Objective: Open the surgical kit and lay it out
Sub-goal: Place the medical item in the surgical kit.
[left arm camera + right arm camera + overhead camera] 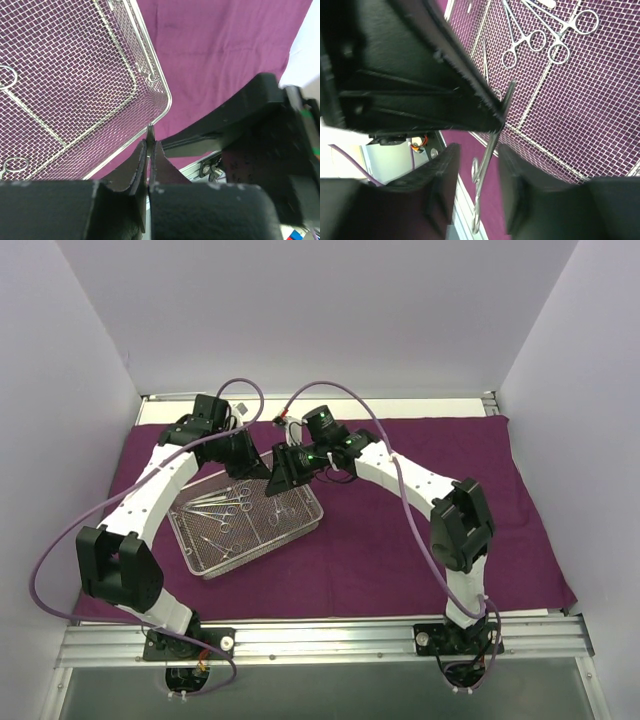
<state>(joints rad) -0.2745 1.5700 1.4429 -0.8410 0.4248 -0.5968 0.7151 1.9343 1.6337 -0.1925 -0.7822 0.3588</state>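
Cloth [400, 560]: dark purple, spread flat over most of the desk [420, 408], reaching nearly to the side walls at 3 and 9 o'clock.

Tray [265, 549]: silver wire mesh, shallow, rectangular. Sits on the cloth at about 8 o'clock from the cloth's centre, turned askew with its long axis running roughly 8 to 2 o'clock. One rounded corner [167, 97] close to the left gripper in the left wrist view.

Clamps [222, 505]: several, silver, scissor-handled. Lying loose in the tray's 10 o'clock half, overlapping one another; ring handles plain in the right wrist view [540, 39]. One thin straight piece [484, 60] beside them, kind not clear.

Clamp [492, 140]: single, silver, lifted clear of the tray at its 1 o'clock corner. Hangs between the two grippers, ring handles toward 6 o'clock in the right wrist view.

Left gripper [149, 145]: fingers pressed together, pinching the narrow end of the clamp; a sliver of metal showing just past the fingertips. Positioned over the tray's 1 o'clock corner.

Right gripper [479, 150]: fingers spread apart, one on each side of the clamp's shank and handles. Contact with the clamp not visible. Meets the left gripper nose to nose, just at 3 o'clock of it in the top view [285, 475].

Arms: both bent inward from bases at 6 o'clock.
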